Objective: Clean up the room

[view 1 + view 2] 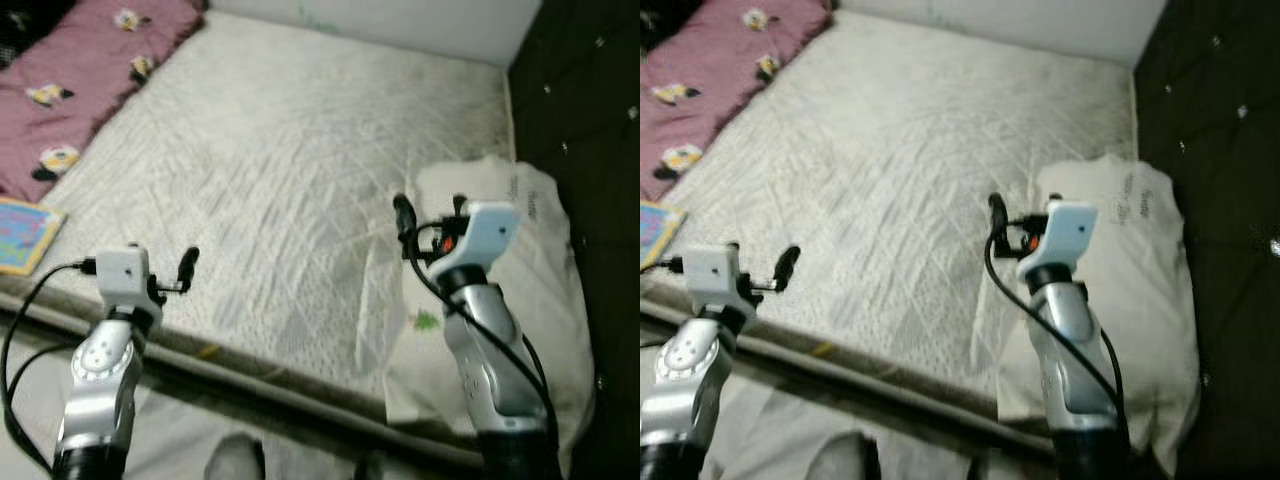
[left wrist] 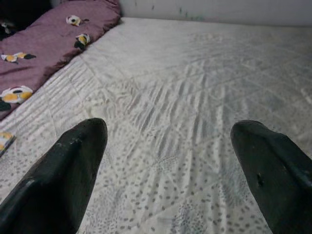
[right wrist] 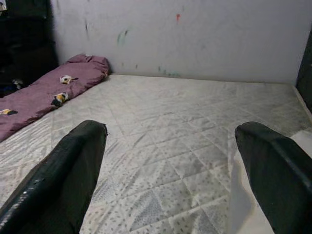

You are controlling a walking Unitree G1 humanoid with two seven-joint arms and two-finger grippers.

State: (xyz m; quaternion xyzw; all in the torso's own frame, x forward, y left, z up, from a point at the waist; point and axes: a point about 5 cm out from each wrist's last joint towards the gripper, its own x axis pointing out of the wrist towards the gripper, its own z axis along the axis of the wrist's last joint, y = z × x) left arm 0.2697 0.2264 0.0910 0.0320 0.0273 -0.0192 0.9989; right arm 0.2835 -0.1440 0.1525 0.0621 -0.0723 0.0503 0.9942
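Both silver arms reach forward, bent up at the wrist. The left tool (image 1: 186, 266) is held low, with its two black fingers (image 2: 63, 170) spread wide apart. The right tool (image 1: 405, 222) is held a bit higher, its fingers (image 3: 273, 170) also wide apart, holding nothing.

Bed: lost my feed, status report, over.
Left hand open, empty, over mattress. Right hand open, beside pillow. Purple blanket, book on left edge.

No readable text anywhere. The white pillow (image 1: 520, 260) carried faint grey print (too blurred to read); the colourful book (image 1: 25, 232) was equally illegible.
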